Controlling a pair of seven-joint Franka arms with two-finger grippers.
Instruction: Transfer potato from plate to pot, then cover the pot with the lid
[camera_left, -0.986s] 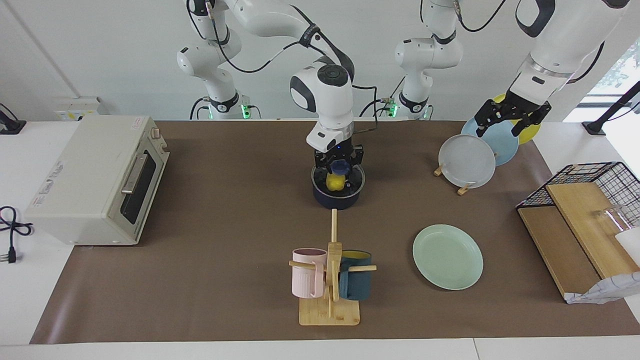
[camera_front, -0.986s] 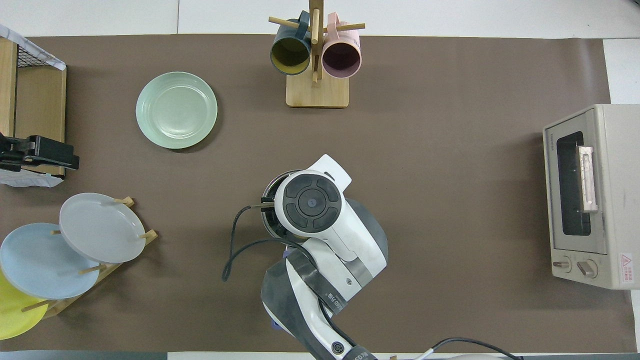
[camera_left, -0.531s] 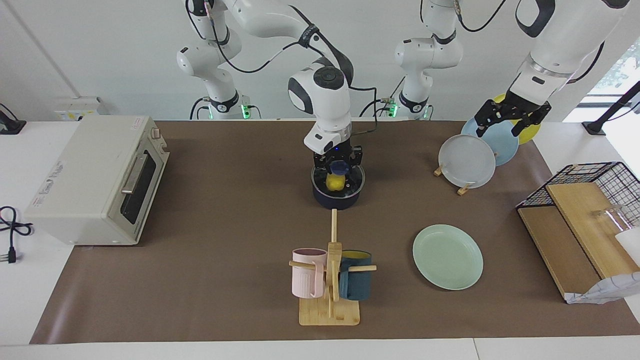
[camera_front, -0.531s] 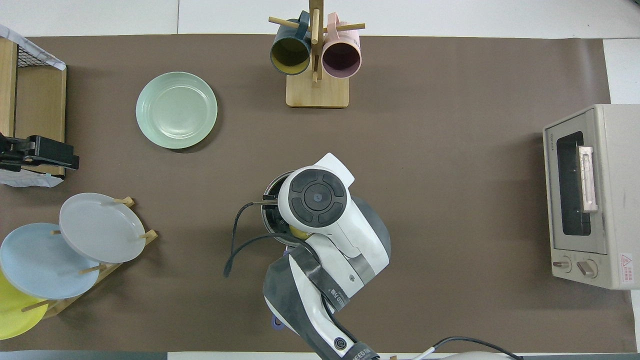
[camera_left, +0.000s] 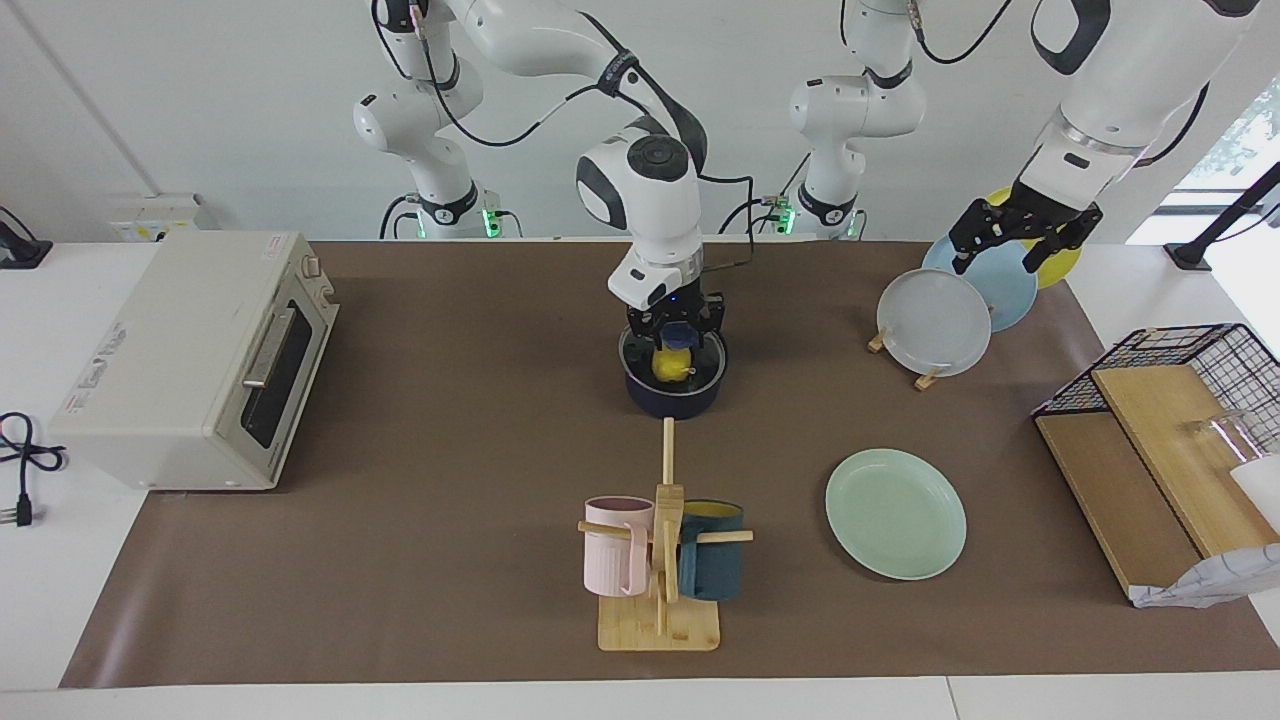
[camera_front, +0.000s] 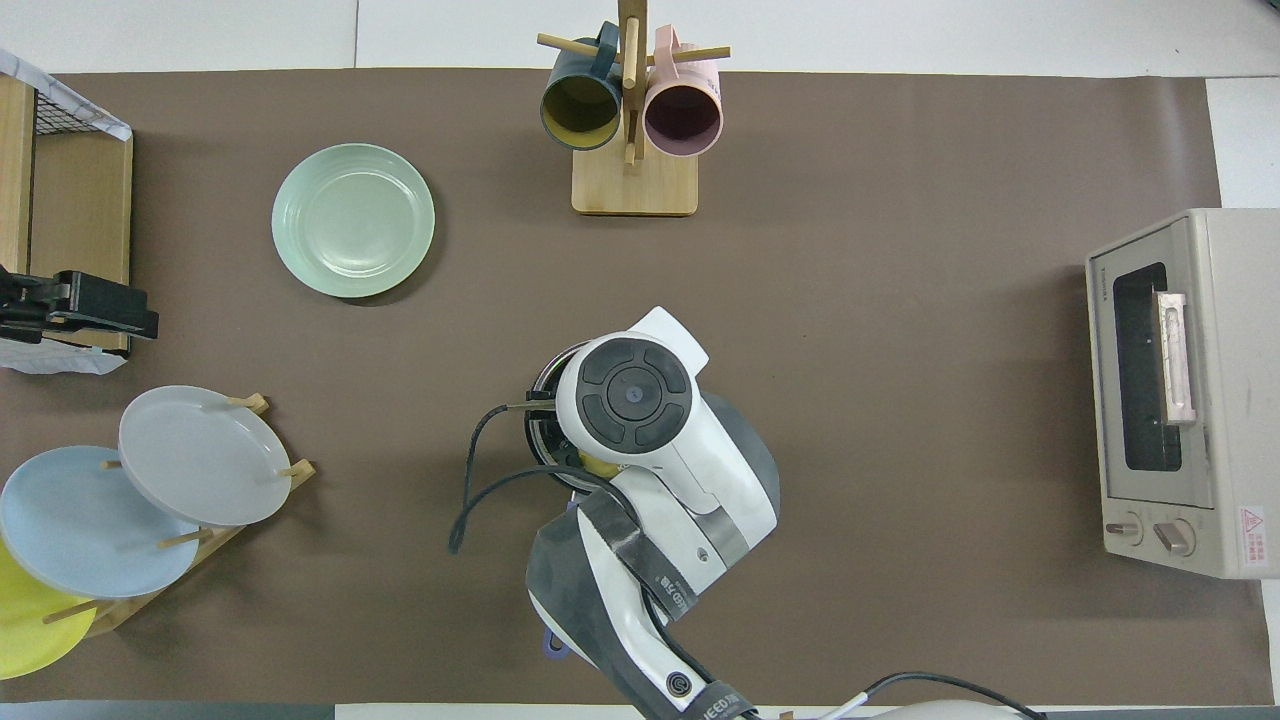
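Faintly, "TOSHIBA" on toaster oven (camera_front: 1180, 390); right pincer (camera_left: 676, 333) over lid (camera_left: 673, 352), grip unclear; left pincer (camera_left: 1020, 240) released.

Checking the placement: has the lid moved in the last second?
Yes. The lid has dropped slightly and now sits on the pot's rim; the pot itself hasn't shifted.

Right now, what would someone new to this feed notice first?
The right tool stands over the glass lid sitting on the dark pot mid-table, at the lid's blue knob, with the yellow potato showing through the glass. The mint-green plate lies bare, farther from the robots, toward the left arm's end. The left tool waits open above the plate rack.
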